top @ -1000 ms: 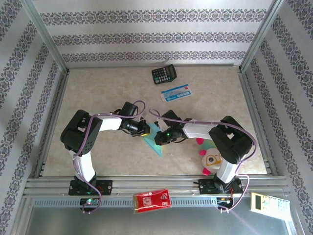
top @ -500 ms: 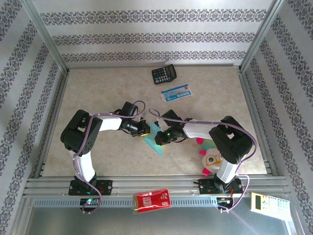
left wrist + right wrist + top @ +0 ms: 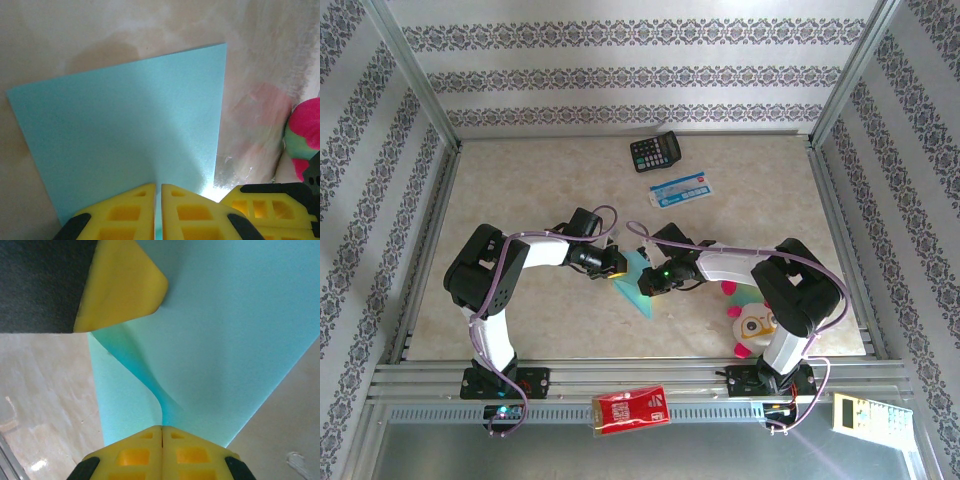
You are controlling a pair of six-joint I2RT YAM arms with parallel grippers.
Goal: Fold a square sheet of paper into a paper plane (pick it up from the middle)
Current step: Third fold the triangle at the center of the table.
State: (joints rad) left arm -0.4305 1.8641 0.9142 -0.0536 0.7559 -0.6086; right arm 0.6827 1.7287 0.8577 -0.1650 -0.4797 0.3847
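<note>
Top external view puts the one thin, light turquoise paper sheet (image 3: 641, 298) at table centre, its long axis running 11 to 5 o'clock. Two grippers share it, equally near: left gripper (image 3: 613, 268) is part open at its 9 o'clock side, right gripper (image 3: 647, 283) pinches its 3 o'clock side.

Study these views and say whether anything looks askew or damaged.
The turquoise paper is buckled: a raised, curling ridge runs up from where the right gripper pinches it, rather than a flat crease. A plush toy also lies beside the right arm.
</note>
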